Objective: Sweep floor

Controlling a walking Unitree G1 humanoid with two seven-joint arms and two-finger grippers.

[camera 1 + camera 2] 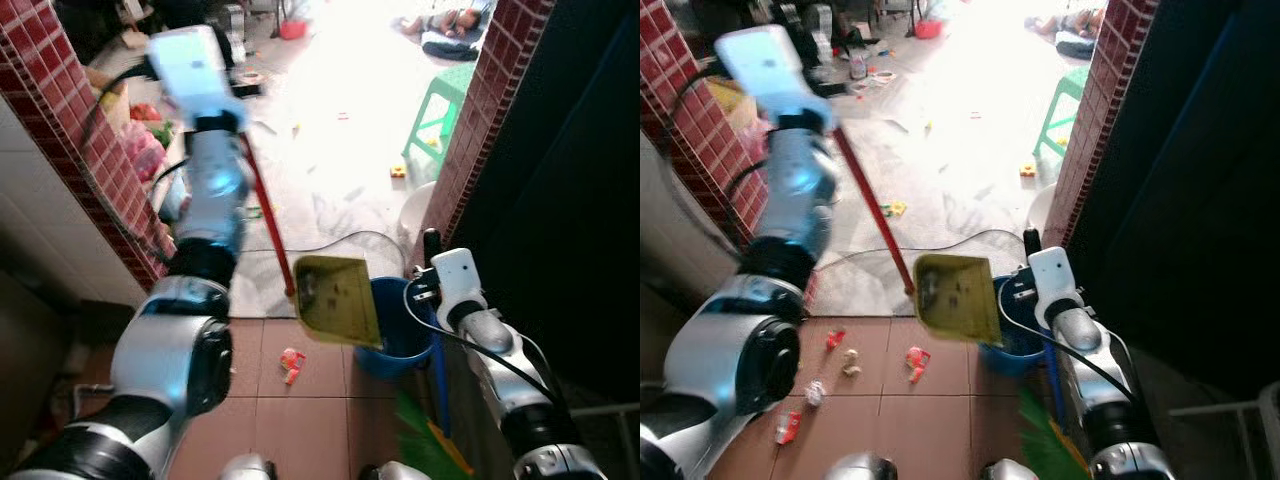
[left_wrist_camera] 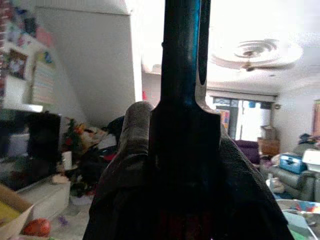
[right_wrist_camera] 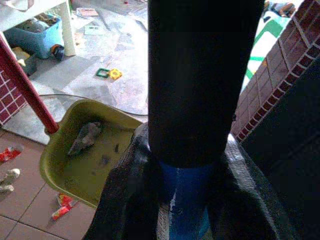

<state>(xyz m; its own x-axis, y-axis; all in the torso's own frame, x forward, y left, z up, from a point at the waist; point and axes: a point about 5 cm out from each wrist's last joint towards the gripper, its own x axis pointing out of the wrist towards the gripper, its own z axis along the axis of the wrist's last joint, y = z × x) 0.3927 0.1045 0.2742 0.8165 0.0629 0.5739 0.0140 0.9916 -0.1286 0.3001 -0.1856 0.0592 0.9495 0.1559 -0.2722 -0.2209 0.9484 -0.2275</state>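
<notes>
right tool [image 1: 1032, 262] grips the blue broom handle [image 3: 182, 200], its green bristles [image 1: 1045, 432] at 5 o'clock on the floor; at 12 o'clock from them the yellow dustpan [image 1: 957, 298] hangs tilted just left of the blue bucket [image 1: 1018, 338], debris inside, its red handle [image 1: 870, 205] running up to 11 o'clock into the clamped left tool [image 1: 238, 118]; scraps [image 1: 915, 362] lie at 7 o'clock

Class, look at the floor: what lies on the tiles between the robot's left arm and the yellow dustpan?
Scattered litter lies on the brown tiles between the left arm and the yellow dustpan, clearest in the right eye view.
</notes>
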